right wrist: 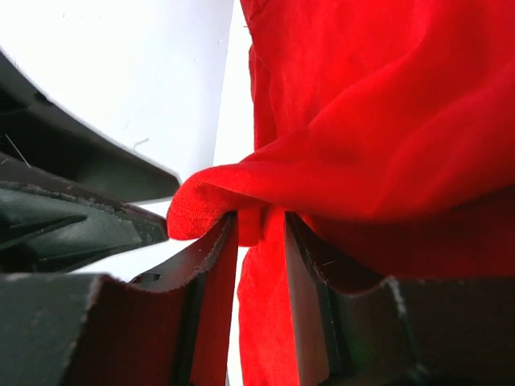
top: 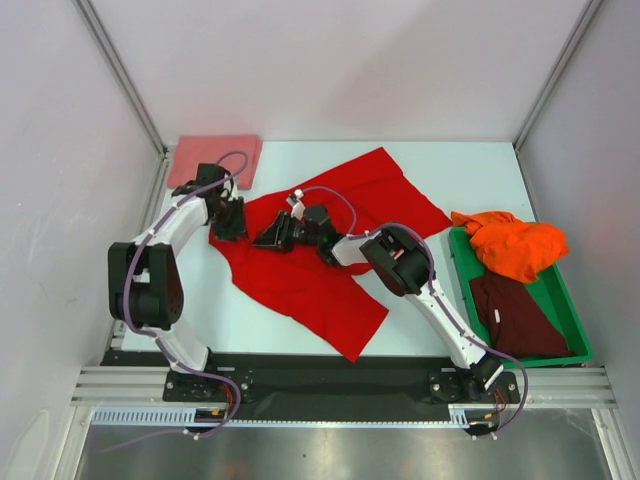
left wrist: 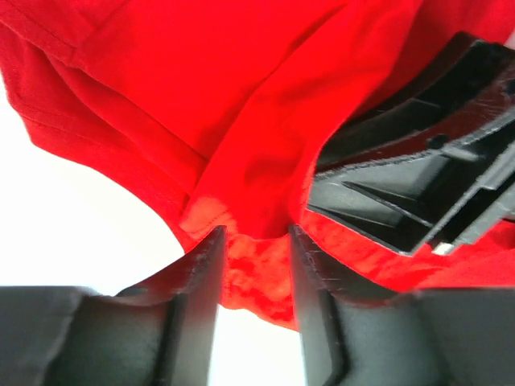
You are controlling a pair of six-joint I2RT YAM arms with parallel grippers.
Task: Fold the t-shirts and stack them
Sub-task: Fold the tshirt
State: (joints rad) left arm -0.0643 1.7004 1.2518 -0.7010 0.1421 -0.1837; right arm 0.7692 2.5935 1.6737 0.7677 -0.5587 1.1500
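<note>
The red t-shirt (top: 310,290) lies spread mid-frame, its long axis slanting from upper right to lower centre. Both grippers meet at its left edge: the right gripper (top: 272,240) pinches a fold of it; the left gripper (top: 232,218), just beside, straddles cloth, though I cannot tell if it grips. The shirt's bulk lies rightward of both, so I judge any fold travels that way.

Middle t-shirt (top: 300,290) left of bin (top: 556,298)
</note>
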